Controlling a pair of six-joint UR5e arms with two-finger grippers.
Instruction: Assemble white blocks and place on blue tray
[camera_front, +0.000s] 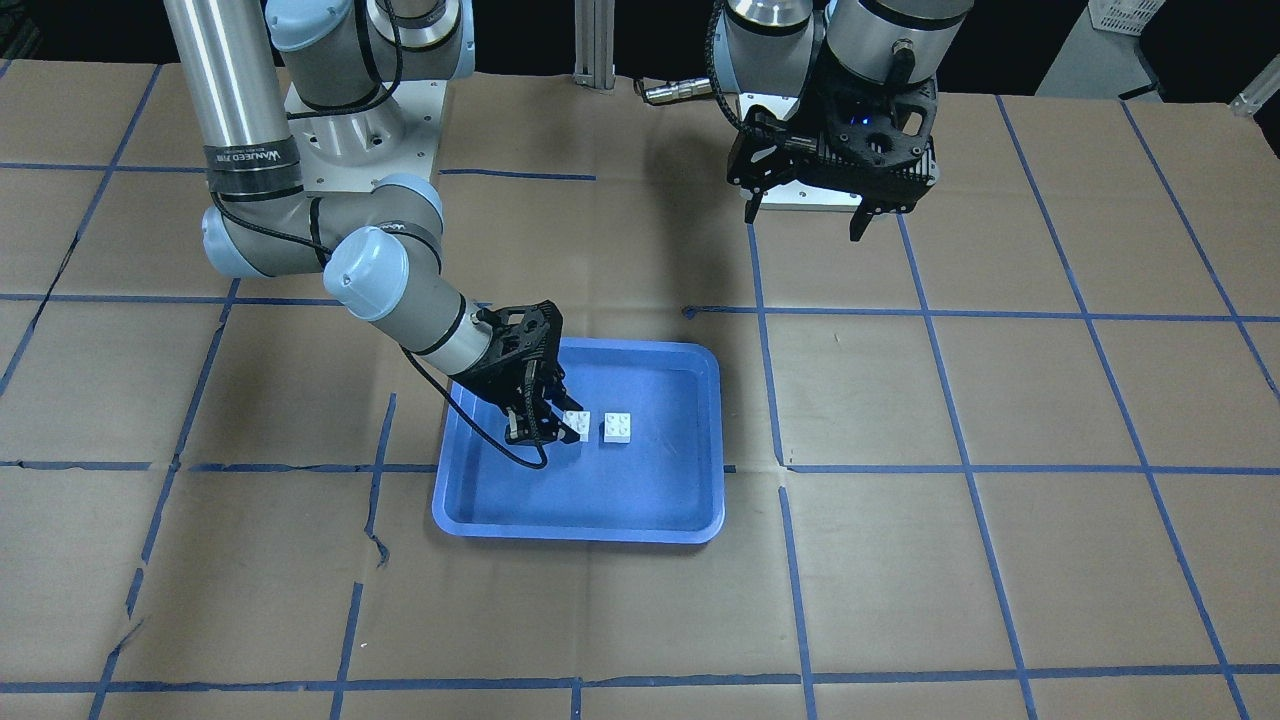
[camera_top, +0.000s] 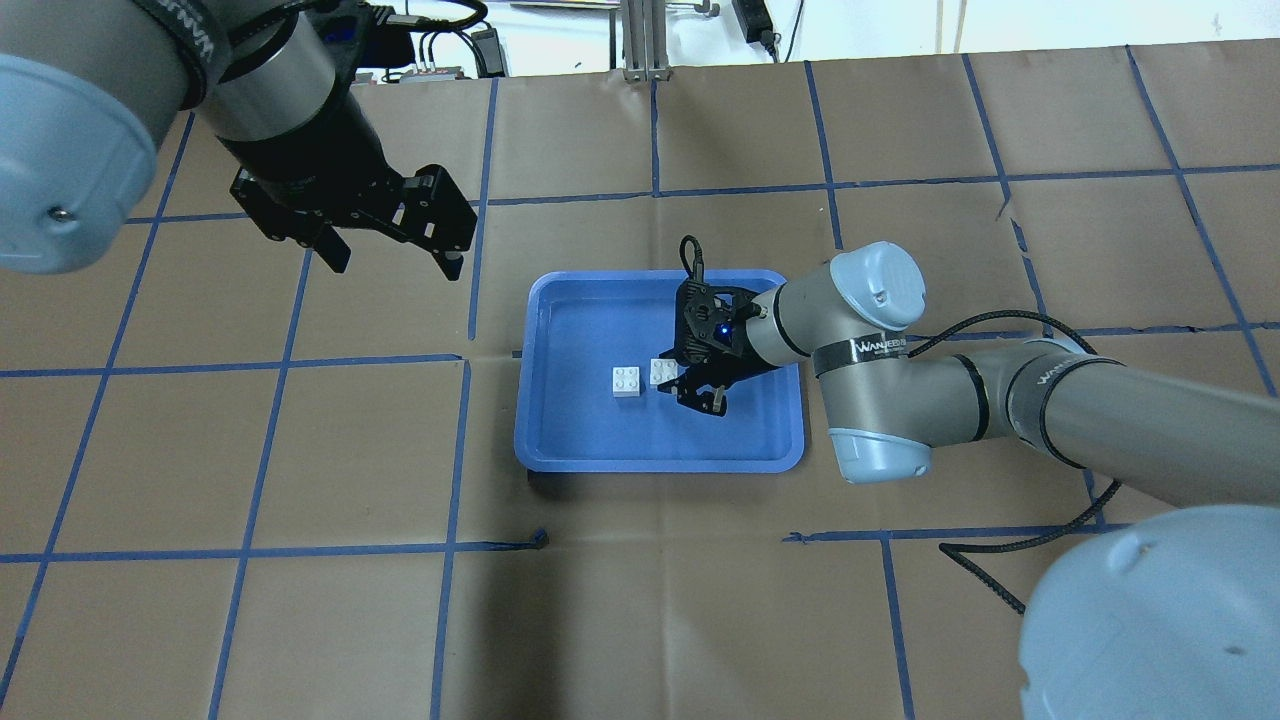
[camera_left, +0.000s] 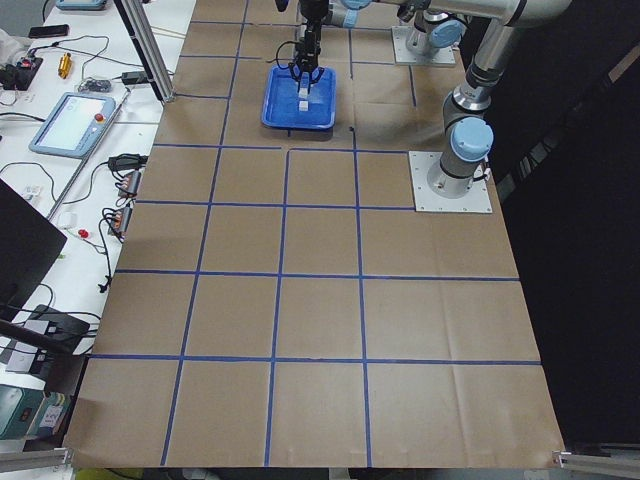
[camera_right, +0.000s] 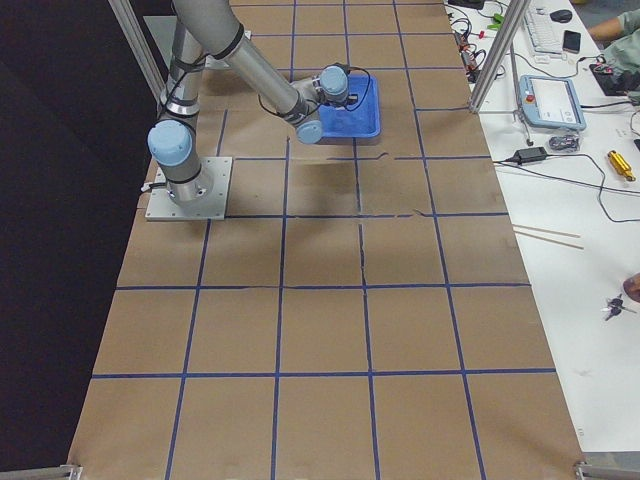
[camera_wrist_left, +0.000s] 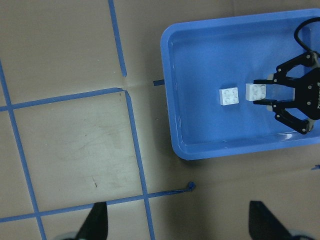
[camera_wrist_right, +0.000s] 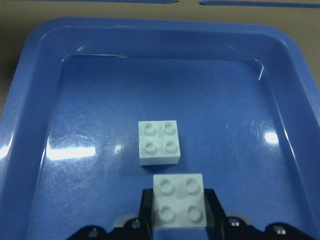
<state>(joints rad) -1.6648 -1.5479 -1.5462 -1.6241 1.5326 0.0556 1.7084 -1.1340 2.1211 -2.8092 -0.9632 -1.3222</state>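
The blue tray (camera_front: 580, 530) lies at the middle of the table. Two white blocks lie in it, studs up and a small gap apart. My right gripper (camera_front: 560, 425) reaches low into the tray and is shut on one white block (camera_wrist_right: 178, 200), with a pad against each of its sides. The other white block (camera_wrist_right: 159, 142) lies free just beyond it, also seen in the overhead view (camera_top: 628, 381). My left gripper (camera_top: 395, 260) is open and empty, held high above the table beside the tray. The left wrist view shows the tray (camera_wrist_left: 225, 150) and both blocks from above.
Brown paper with a blue tape grid covers the table (camera_top: 640, 600). The right arm's wrist (camera_top: 880, 400) and cable hang over the tray's right side. Benches with devices run along the table's far edge in the side views (camera_left: 80, 110).
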